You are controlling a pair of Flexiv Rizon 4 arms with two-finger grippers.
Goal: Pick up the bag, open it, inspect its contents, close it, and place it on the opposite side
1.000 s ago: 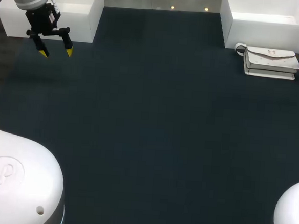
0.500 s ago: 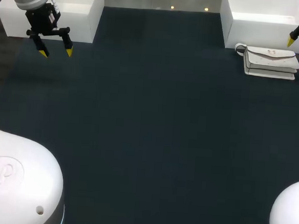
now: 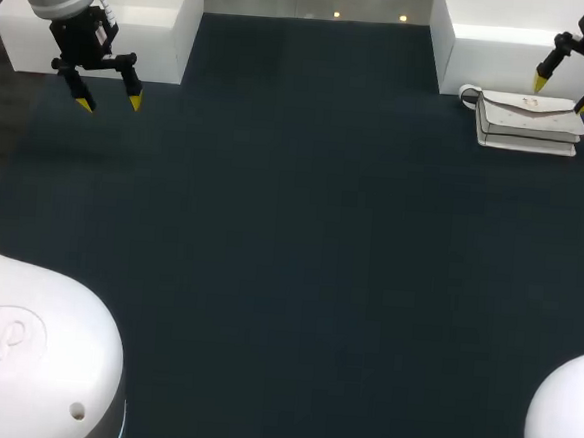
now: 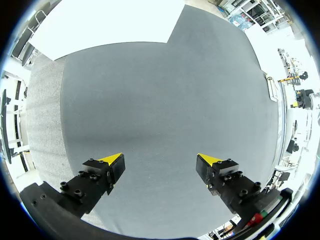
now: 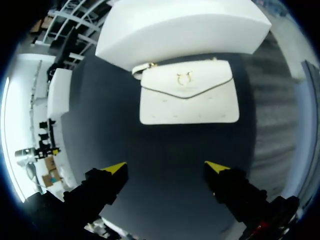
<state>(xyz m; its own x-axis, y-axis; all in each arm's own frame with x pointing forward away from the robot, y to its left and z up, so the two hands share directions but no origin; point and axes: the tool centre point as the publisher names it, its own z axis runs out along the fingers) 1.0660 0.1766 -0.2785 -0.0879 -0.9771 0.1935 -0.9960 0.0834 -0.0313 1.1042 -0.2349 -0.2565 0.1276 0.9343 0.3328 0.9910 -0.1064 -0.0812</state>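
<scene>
Bag (image 3: 529, 121) is the item in question: white, flap shut, lying flat on our far right of the table (image 3: 299, 260), just in front of the right white block (image 3: 514, 54).

Left to right:
- Left gripper (image 3: 108, 99) hangs at the far left, near the left white block (image 3: 136, 18), fingers spread, nothing between them. Its wrist view shows only bare table under the tips. We judge it is parked there to keep the middle free.
- Right gripper (image 3: 562, 94) hangs over the bag's far edge, fingers spread wide, holding nothing. In its wrist view the bag (image 5: 186, 96) lies ahead of the tips with the clasp facing the camera, so the spread looks set to straddle it.

Bag closed at one side fits either a pickup about to come or a finished placement; we cannot tell which.
</scene>
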